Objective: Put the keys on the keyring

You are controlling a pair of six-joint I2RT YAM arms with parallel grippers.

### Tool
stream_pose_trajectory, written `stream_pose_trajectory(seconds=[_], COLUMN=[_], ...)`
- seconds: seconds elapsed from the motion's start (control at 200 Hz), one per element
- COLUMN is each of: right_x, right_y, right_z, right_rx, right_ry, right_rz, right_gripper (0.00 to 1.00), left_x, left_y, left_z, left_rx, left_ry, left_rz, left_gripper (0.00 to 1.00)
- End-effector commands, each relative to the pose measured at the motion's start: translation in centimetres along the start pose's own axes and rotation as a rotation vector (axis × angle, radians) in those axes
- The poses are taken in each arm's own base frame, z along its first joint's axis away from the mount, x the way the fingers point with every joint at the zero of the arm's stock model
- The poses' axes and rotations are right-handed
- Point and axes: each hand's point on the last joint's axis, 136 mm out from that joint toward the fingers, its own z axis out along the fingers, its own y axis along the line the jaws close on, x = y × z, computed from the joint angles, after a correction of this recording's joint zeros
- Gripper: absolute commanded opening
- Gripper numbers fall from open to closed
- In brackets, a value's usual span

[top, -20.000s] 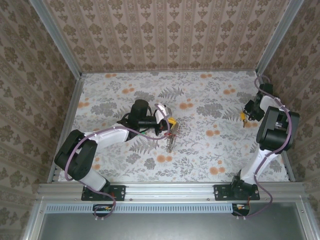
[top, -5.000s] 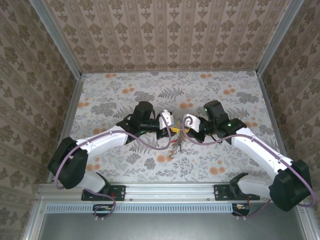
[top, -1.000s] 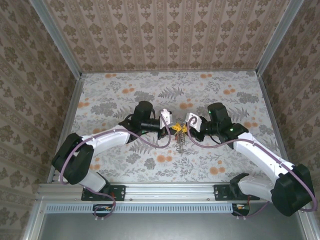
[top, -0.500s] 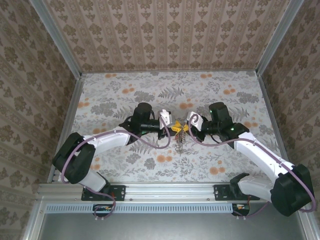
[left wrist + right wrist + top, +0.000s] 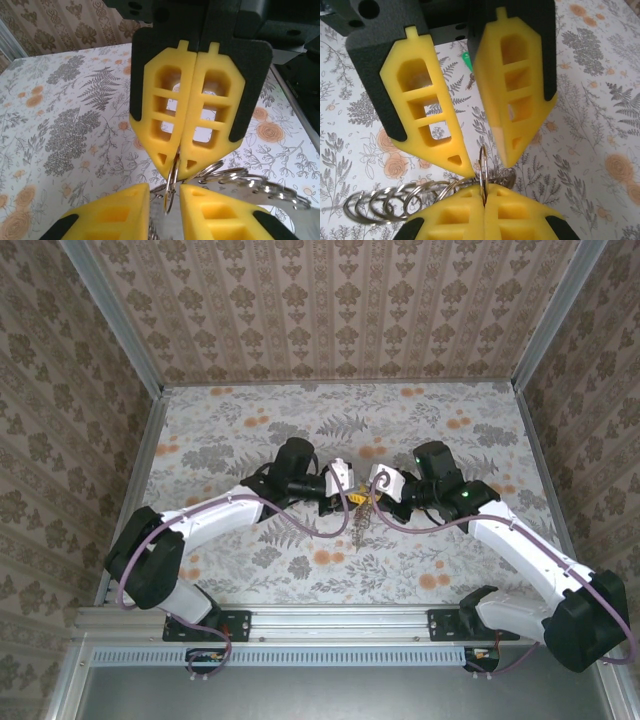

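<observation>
Right gripper (image 5: 482,194): clamping the keyring (image 5: 483,172) upright.
Left gripper (image 5: 487,167): hanging open around it.
Progress: green key (image 5: 466,60) apparently lying unthreaded.

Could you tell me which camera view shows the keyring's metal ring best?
Right wrist view: the metal ring stands edge-on, pinched in the shut right gripper. Left wrist view shows it partly hidden; top external view, just a tiny speck.

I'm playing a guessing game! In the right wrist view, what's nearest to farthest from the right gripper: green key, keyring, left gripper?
From the right gripper:
1. keyring: pinched in its jaws.
2. left gripper: just beyond, jaws open either side of the ring.
3. green key: on the table behind, farthest.
</observation>
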Motion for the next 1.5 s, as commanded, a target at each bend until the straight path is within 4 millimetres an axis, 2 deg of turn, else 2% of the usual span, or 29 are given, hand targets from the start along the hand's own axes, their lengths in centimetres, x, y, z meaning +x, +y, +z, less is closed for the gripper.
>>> stream_pose_trajectory(seconds=[0.0, 0.055, 0.23, 0.315, 0.52, 0.665, 0.775, 0.93, 0.98, 1.015, 1.14, 1.175, 1.235, 1.305, 1.49], right_x=[-1.6, -1.6, -1.8, -1.2, -0.7, -1.3, -1.2, -0.3, -0.3, -0.4, -1.2, -1.3, -1.3, -1.0, -0.8], right_y=[-0.4, -0.3, -0.2, -0.2, -0.3, -0.2, -0.4, -0.7, -0.9, -1.1, -1.1, -1.0, -0.9, -0.9, -0.7], right_z=[-0.7, -0.7, -0.6, -0.5, -0.1, 0.1, 0.5, 0.9, 0.9, 0.7, 0.2, 0.2, 0.1, 0.2, 0.3], right_rx=[0.018, 0.016, 0.017, 0.024, 0.046, 0.012, 0.02, 0.02, 0.025, 0.027, 0.017, 0.01, 0.001, 0.006, 0.006], right_ry=[-0.02, -0.024, -0.047, -0.026, -0.079, -0.168, -0.222, -0.2, -0.199, -0.202, -0.211, -0.204, -0.183, -0.149, -0.085], right_rz=[-0.051, -0.054, -0.057, -0.056, -0.032, 0.056, 0.085, 0.121, 0.125, 0.125, 0.122, 0.123, 0.121, 0.112, 0.068], right_gripper=[0.0, 0.0, 0.0, 0.0, 0.08, 0.09, 0.08, 0.08, 0.03, 0.0, 0.0, 0.0, 0.0, 0.0, 0.0], left_x=[-1.8, -1.8, -1.5, -1.6, -2.4, -2.7, -2.6, -3.1, -3.1, -2.8, -1.5, -1.2, -0.6, -0.1, 0.0], left_y=[-0.3, -0.3, -0.4, -0.5, -0.3, -0.7, -0.5, 0.1, 0.2, 0.3, 0.3, 0.2, 0.1, 0.0, 0.2], left_z=[-0.1, -0.1, -0.2, -0.2, -0.8, -1.0, -1.0, -1.5, -1.7, -1.8, -1.7, -1.5, -1.4, -1.3, -1.3], left_rx=[0.013, 0.013, 0.013, 0.014, 0.021, 0.044, 0.036, -0.003, -0.012, -0.022, -0.029, -0.024, -0.02, -0.015, -0.001], left_ry=[-0.024, -0.024, -0.011, -0.014, -0.108, -0.159, -0.197, -0.267, -0.269, -0.259, -0.178, -0.149, -0.095, -0.04, 0.031], left_rz=[0.06, 0.061, 0.066, 0.067, 0.026, 0.022, -0.005, -0.026, -0.026, -0.027, -0.024, -0.021, -0.013, 0.012, 0.052], left_gripper=[0.19, 0.17, 0.0, 0.0, 0.0, 0.0, 0.0, 0.0, 0.0, 0.0, 0.0, 0.07, 0.1, 0.19, 0.23])
